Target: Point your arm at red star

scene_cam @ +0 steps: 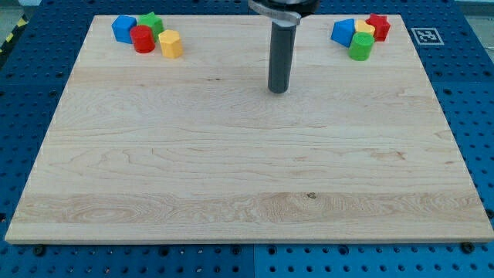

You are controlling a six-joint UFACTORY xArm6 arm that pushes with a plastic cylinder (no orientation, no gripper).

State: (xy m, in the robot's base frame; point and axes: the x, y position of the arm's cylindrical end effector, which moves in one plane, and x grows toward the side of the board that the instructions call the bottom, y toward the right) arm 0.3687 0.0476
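Note:
The red star (379,26) lies at the view's top right, at the right end of a cluster with a blue block (343,32), a yellow block (364,29) and a green cylinder (360,48). My tip (278,90) rests on the board near the top centre, well to the left of that cluster and apart from every block. The dark rod rises from it to the view's top edge.
A second cluster sits at the view's top left: a blue block (123,28), a green star (150,23), a red cylinder (143,39) and a yellow hexagonal block. The wooden board (247,193) lies on a blue pegboard table with a tag marker (426,35).

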